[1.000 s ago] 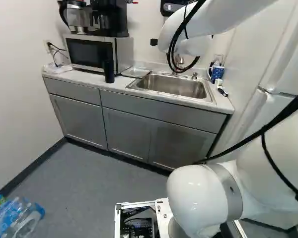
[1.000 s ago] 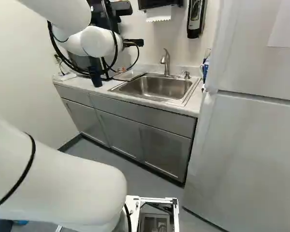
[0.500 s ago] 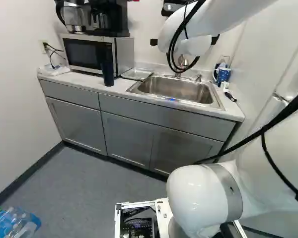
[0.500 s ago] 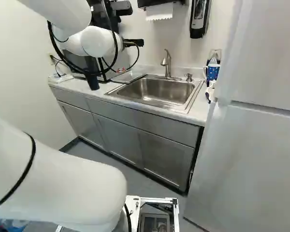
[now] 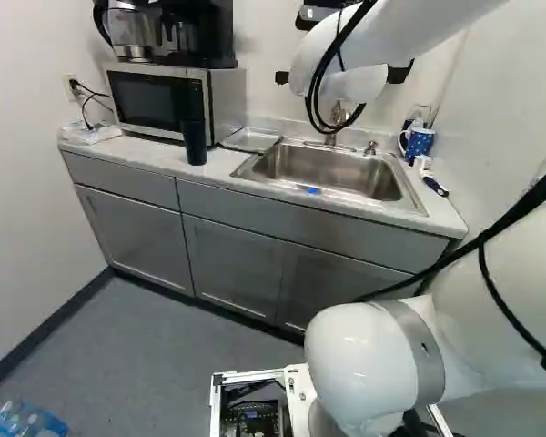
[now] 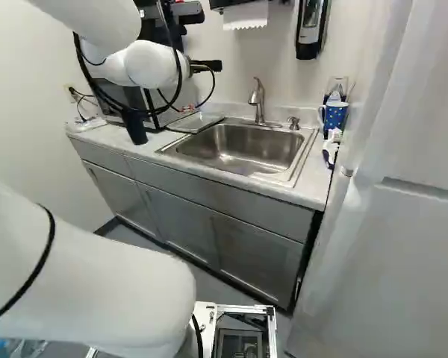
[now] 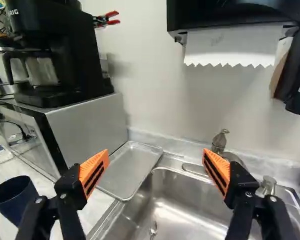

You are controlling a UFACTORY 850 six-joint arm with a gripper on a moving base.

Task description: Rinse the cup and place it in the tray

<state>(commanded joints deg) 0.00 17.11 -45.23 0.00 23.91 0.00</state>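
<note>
Standing upright, dark cup (image 5: 194,142), mouth up, long axis vertical

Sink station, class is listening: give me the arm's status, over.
Gripper open, holding nothing. Dark blue tumbler upright on the counter by the microwave. Metal tray bare beside the sink. Path to tumbler looks unblocked.

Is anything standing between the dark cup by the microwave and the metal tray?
Nothing visible stands between the dark cup and the metal tray, though the gripper hides part of that stretch in the wrist view. The microwave stands close behind; its front corner looks worth watching.
</note>
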